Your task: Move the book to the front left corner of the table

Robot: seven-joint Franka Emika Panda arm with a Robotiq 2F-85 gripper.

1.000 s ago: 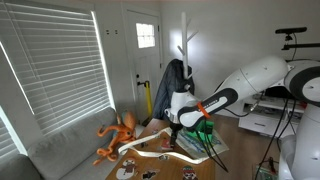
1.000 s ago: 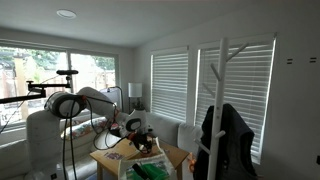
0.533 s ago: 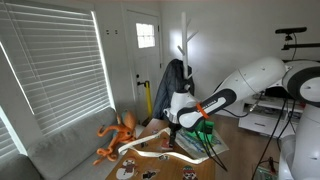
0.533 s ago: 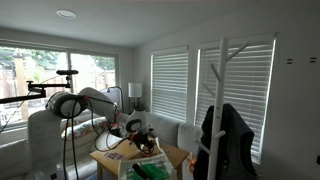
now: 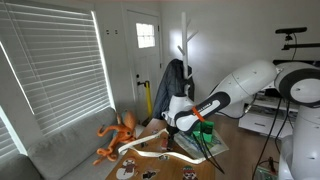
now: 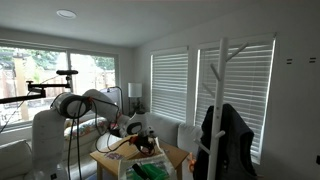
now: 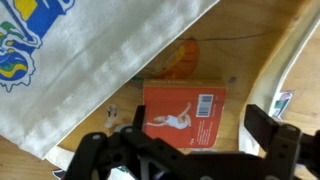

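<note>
Two black fingers [image 7: 275, 130] on the gripper [image 7: 180, 135], spread wide apart, holding nothing and likely touching nothing, hanging over a small red book [image 7: 185, 115] on the table [image 7: 245, 45]. Just beside that book, up and to the left in the wrist view, the cloth tote bag [image 7: 90, 60], big, pale, with blue and yellow print, and lying flat. Looks thin, light and a bit bendy, so best pinched at the middle of a free edge or pushed along the wood, not lifted by one corner.
</note>
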